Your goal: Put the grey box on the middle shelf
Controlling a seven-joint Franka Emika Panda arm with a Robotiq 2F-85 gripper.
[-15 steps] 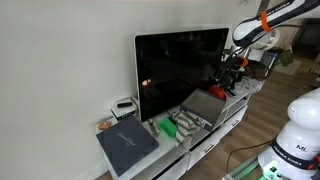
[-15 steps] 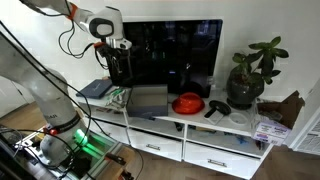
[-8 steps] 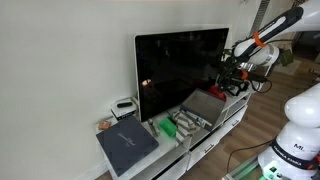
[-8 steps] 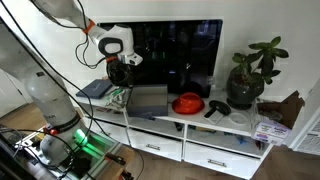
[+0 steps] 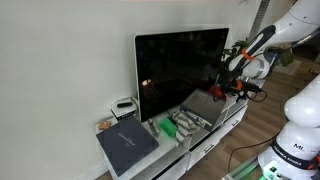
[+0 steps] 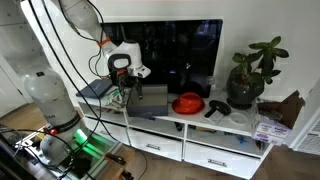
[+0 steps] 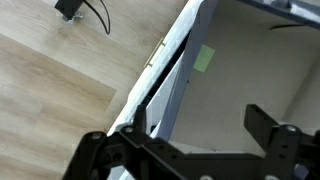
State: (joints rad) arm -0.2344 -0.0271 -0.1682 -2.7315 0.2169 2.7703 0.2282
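The grey box (image 6: 150, 100) lies flat on the white TV stand's top, in front of the TV; it also shows in an exterior view (image 5: 203, 106). My gripper (image 6: 126, 93) hangs at the box's front left edge, low over the stand, and shows in an exterior view (image 5: 237, 89). In the wrist view the gripper (image 7: 205, 140) is open and empty, with a wide grey surface (image 7: 245, 70) between its fingers. The middle shelf (image 6: 215, 137) is the white board under the stand's top.
A darker slate-grey flat box (image 5: 126, 148) lies at the stand's end. A red hat (image 6: 187, 103), a black object (image 6: 217, 108) and a potted plant (image 6: 246, 80) stand beside the grey box. The TV (image 6: 170, 55) stands behind. Wooden floor (image 7: 50, 80) lies in front of the stand.
The gripper has come down from TV height, moving toward the grey box's front edge. It stays open. The boxes have not moved.
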